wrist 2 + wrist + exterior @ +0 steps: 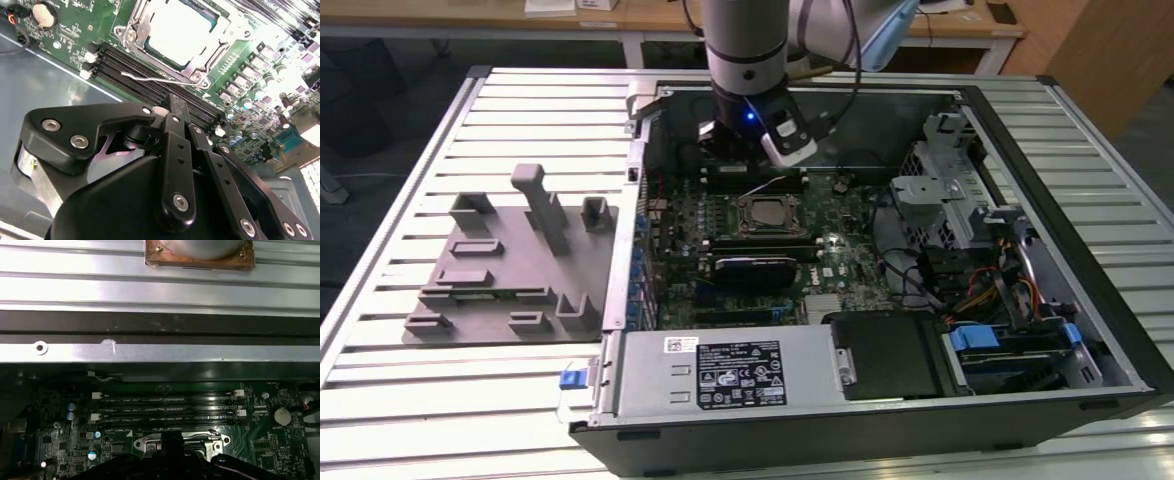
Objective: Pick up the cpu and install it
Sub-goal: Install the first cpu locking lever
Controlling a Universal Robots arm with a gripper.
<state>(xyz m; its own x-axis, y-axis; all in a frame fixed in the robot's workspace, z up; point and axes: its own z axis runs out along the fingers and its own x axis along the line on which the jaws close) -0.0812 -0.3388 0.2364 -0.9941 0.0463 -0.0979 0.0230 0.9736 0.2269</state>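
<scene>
The cpu (182,30) lies flat inside the dark socket frame (134,35) on the green motherboard, its pale metal top facing up; in the exterior view the cpu (765,214) sits mid-board. A thin metal lever (150,77) runs along the socket's side. My gripper (175,102) hangs just above the memory slots (145,82) beside the socket, apart from the cpu. Its black fingers are shut with nothing held. In the first wrist view the gripper (172,439) stands in front of the socket frame (145,442).
The open computer case (1067,110) lies on a slatted metal table (400,400). A large grey plastic fixture (507,265) with upright blocks stands at the exterior view's left. A power supply (720,375), drive cages (947,190) and cables crowd the case.
</scene>
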